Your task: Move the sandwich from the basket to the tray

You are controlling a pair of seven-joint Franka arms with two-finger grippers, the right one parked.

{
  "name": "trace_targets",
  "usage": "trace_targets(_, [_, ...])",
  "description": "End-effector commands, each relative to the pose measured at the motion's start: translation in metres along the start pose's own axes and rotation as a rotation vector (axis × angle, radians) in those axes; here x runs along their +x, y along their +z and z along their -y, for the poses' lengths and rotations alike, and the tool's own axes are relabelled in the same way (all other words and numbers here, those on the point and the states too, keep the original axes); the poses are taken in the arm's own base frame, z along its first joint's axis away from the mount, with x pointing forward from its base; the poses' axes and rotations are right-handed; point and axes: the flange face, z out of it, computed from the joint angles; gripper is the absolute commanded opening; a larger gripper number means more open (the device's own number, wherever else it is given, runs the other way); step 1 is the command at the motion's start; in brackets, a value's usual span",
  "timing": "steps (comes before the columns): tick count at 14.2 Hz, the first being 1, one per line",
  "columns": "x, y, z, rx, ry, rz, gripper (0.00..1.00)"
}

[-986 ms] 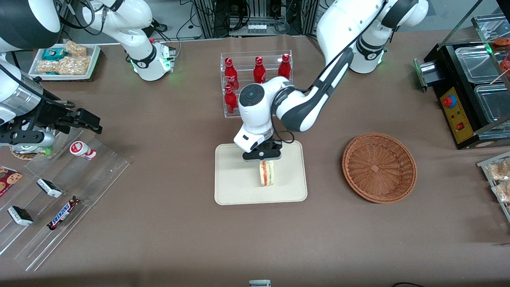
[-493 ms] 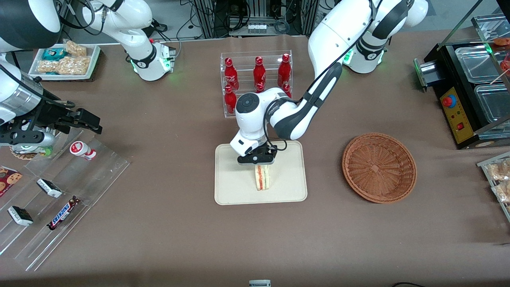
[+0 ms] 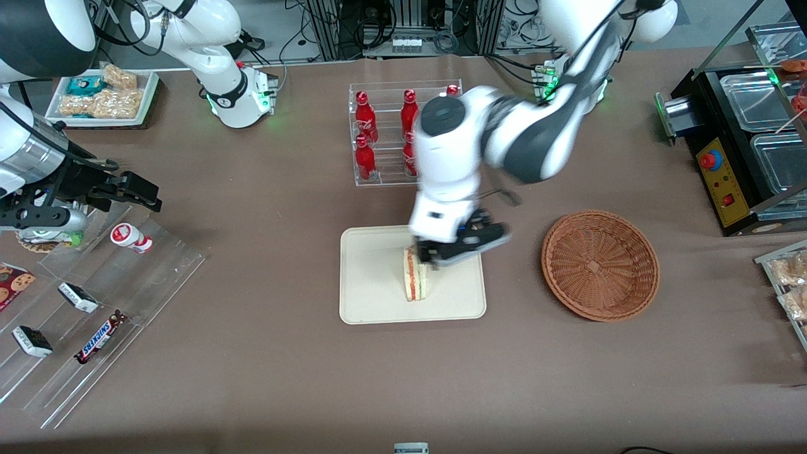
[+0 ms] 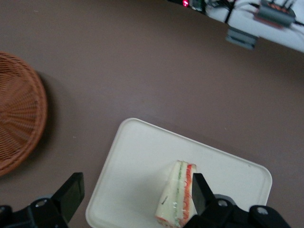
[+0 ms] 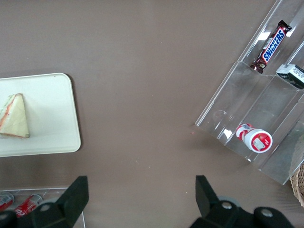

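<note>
Front view: sandwich point(image 3: 415, 282) on tray point(image 3: 372, 290), gripper point(image 3: 457, 249) open above.

Working arm point(image 3: 504, 139): glossy white shells, dark grey joint sections, round grey cap, thin black cable. Black two-finger gripper point(image 3: 457, 251) over the tray, fingers point(image 4: 71, 194) apart. Green base light.

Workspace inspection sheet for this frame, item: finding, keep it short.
Surface: brown table, no spills seen.
Sandwich: resting on the tray, on edge.
Basket: holds nothing, toward the working arm's end.
Clutter: cola bottles in a clear rack; Snickers bar on an acrylic rack.
Gripper: open, above the tray beside the sandwich, not gripping it.
Cables: bundles at the table's back edge.
Surroundings: black appliance.
</note>
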Motion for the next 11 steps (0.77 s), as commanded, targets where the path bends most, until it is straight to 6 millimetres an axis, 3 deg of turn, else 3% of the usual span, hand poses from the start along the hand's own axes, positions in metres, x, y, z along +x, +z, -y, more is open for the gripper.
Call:
trace_targets(1, [0.066,-0.045,0.079,0.042,-0.167,0.034,1.00])
trace_targets(4, [0.126,-0.063,0.174,0.124,-0.100,0.137,1.00])
trace_targets(6, [0.155,-0.066,0.233,0.119,-0.007,0.232,1.00])
trace_targets(10, [0.183,-0.055,0.332,0.068,0.169,0.356,1.00])
trace_targets(11, [0.178,-0.057,0.339,0.024,0.240,0.386,1.00])
